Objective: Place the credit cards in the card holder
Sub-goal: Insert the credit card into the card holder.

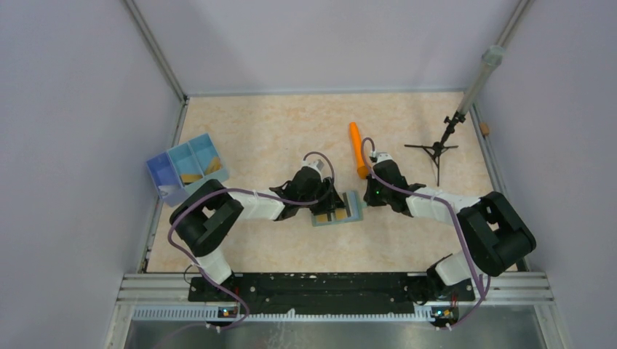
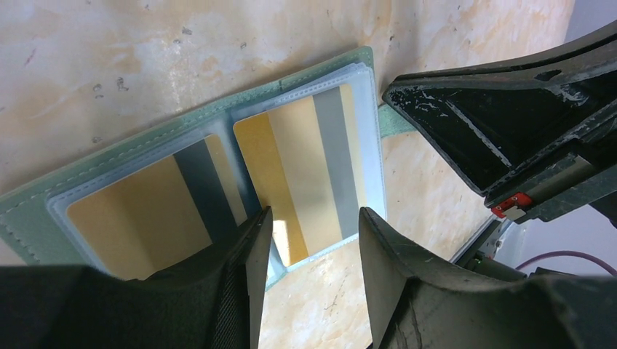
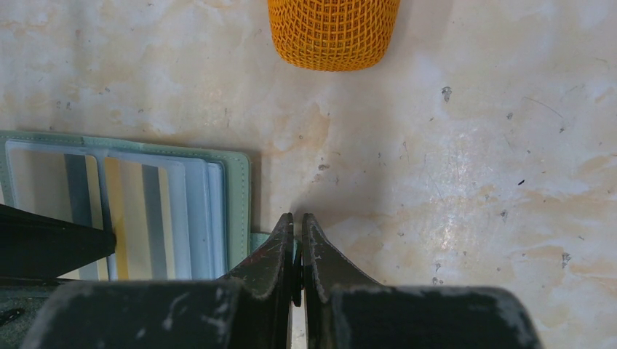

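Black left jaws stand part-open, straddling the near end of a gold, grey-striped credit card (image 2: 305,167) that sits in a clear sleeve of the card holder (image 2: 22,218). A second striped card (image 2: 145,211) fills the sleeve beside it. The right jaws are pressed together on the holder's green tab at its edge. The holder lies open on the marbled desk (image 1: 255,131) between both arms, with an orange cylinder (image 1: 357,149) just beyond and a blue tray (image 1: 156,173) well apart to the left.
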Robot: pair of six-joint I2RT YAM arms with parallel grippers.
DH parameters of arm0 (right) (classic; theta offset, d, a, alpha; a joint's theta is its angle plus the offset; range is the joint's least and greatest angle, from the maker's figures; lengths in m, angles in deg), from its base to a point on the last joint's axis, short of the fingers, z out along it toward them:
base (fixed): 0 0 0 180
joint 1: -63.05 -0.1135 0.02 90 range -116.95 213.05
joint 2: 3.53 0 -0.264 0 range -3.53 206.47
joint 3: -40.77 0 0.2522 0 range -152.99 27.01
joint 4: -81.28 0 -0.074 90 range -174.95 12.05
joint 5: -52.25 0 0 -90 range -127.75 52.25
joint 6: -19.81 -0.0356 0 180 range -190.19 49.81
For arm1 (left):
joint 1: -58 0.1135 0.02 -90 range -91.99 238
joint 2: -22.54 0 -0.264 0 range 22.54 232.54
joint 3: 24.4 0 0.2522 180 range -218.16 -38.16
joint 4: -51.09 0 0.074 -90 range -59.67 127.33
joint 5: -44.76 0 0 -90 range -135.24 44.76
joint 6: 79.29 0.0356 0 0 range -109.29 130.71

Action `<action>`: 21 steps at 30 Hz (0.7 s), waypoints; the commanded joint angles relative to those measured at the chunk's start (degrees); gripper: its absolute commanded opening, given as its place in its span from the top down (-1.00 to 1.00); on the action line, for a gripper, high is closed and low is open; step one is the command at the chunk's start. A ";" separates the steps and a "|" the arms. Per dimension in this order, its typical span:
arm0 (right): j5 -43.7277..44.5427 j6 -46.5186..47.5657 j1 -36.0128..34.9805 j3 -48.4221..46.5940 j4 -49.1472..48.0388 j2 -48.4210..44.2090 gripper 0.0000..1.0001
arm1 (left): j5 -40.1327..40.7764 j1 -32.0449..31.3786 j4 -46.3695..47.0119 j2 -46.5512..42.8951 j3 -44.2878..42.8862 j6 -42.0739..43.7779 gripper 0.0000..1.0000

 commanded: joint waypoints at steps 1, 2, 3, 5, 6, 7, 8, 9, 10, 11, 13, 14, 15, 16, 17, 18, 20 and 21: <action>-0.16 -0.09 0.46 0.26 0.51 -0.62 1.00 | 0.78 -0.44 4.45 2.14 0.91 -0.27 -0.03; -0.13 -0.11 0.50 0.26 0.50 -0.57 1.00 | 0.63 -0.47 5.35 2.27 0.91 -0.44 -0.03; -0.13 -0.11 0.49 0.31 0.52 -0.54 1.00 | 0.51 -0.47 5.87 2.45 0.88 -0.66 -0.03; -0.04 -0.10 0.44 0.35 0.50 -0.60 1.00 | 0.17 -0.65 6.88 2.62 0.82 -0.89 -0.03; 0.00 -0.10 0.50 0.35 0.50 -0.63 1.00 | 0.07 -0.67 7.22 2.68 0.76 -0.96 -0.03; -0.03 -0.11 0.51 0.35 0.52 -0.63 1.00 | 0.04 -0.79 7.54 2.71 0.69 -1.07 -0.02; -0.04 -0.10 0.49 0.35 0.54 -0.62 1.00 | 0.00 -0.84 7.83 2.73 0.74 -1.23 -0.02; -0.05 -0.10 0.51 0.27 0.51 -0.69 1.00 | 0.08 -0.96 8.16 2.68 0.74 -1.33 -0.02; -0.04 -0.09 0.51 0.26 0.55 -0.71 1.00 | 0.17 -0.96 8.27 2.52 0.74 -1.42 -0.02; 0.04 -0.09 0.50 0.26 0.57 -0.75 1.00 | 0.23 -0.98 8.47 2.30 0.74 -1.44 -0.01; 0.00 -0.09 0.51 0.18 0.63 -0.80 1.00 | 0.62 -1.11 8.67 1.84 0.74 -1.45 -0.01; -0.02 -0.16 0.46 0.17 0.65 -0.81 1.00 | 0.72 -1.10 8.76 1.58 0.79 -1.42 -0.01; 0.04 -0.18 0.49 0.10 0.67 -0.84 1.00 | 0.74 -1.13 9.00 1.49 0.77 -1.37 -0.01; 0.03 -0.12 0.51 0.04 0.71 -0.87 1.00 | 0.70 -1.17 9.26 1.42 0.86 -1.36 -0.01; 0.05 -0.16 0.51 0.00 0.80 -0.93 1.00 | 0.55 -1.17 9.58 1.45 0.90 -1.42 -0.01; -0.06 -0.14 0.49 -0.07 0.78 -0.89 1.00 | 0.49 -1.20 9.93 1.60 0.88 -1.49 -0.01; -0.04 -0.12 0.51 -0.16 0.79 -0.80 1.00 | 0.40 -1.26 10.73 1.75 0.95 -1.53 -0.01; -0.06 -0.12 0.51 -0.22 0.91 -0.82 1.00 | 0.39 -1.29 10.98 1.76 0.99 -1.58 -0.01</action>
